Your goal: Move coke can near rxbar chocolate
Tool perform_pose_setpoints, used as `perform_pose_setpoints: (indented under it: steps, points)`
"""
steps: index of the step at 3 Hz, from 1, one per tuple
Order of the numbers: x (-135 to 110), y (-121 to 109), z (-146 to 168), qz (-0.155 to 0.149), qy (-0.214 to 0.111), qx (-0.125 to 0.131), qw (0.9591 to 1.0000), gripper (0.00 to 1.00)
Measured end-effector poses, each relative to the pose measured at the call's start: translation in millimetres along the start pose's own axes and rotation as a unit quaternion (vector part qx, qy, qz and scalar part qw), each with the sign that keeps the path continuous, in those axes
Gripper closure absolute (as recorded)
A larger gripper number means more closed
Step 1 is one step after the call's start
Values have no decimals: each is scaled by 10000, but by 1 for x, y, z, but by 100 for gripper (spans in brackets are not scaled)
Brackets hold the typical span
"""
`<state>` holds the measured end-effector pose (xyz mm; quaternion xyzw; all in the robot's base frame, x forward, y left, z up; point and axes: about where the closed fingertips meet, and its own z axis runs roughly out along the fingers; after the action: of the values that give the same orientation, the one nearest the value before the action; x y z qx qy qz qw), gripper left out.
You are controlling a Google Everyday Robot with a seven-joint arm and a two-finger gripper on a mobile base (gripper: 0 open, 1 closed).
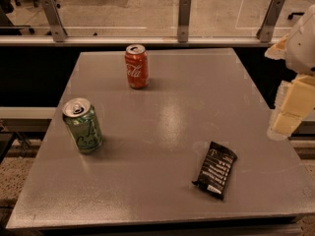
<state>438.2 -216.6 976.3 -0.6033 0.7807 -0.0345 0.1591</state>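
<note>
The coke can (136, 66) is red with white script and a silver top. It stands upright at the far middle of the grey table (162, 112). The rxbar chocolate (215, 169) is a flat black wrapper with white text, lying at the near right of the table. My gripper (289, 113) hangs at the right edge of the view, just past the table's right side, above table height. It is well to the right of the can and up and to the right of the bar. It holds nothing that I can see.
A green can (82, 125) with dark scribbled lettering stands upright at the left of the table. A glass barrier with metal posts (184, 13) runs behind the table's far edge. Floor shows below the left edge.
</note>
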Motion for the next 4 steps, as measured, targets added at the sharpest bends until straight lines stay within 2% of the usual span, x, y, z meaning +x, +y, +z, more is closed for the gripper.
perform_pose_setpoints:
  steps: [1, 2, 3, 4]
  points:
    - [0, 0, 0, 0, 0, 1, 10000, 0]
    - [-12, -15, -4, 94, -204, 102, 9997, 0]
    - [-39, -43, 0, 190, -560, 231, 9980, 0]
    - [-71, -73, 9, 289, -959, 302, 9945, 0]
